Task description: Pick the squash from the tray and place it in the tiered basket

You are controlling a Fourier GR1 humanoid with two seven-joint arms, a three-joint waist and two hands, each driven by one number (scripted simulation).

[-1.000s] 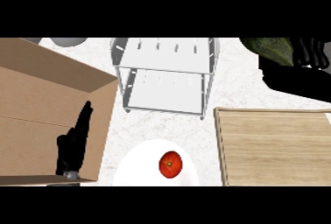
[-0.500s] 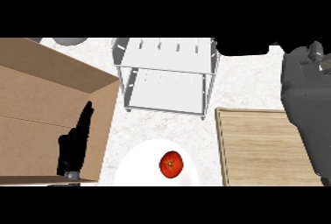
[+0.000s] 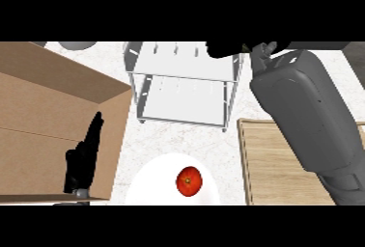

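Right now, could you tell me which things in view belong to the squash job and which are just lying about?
Job in hand:
squash, only a green sliver showing
right hand, curled round it above the basket's far corner
tiered basket
wooden tray

Lying about:
cardboard box
white plate with a tomato
grey round object
left hand, resting open by the box

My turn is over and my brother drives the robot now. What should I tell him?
Left hand: open, resting over the cardboard box, holding nothing.
Right hand: curled round the squash, of which only a green sliver shows, above the tiered basket at its far right corner.
Done: squash is off the wooden tray.
Left: lower it into the basket and let go.
Ignore the tomato on the plate.
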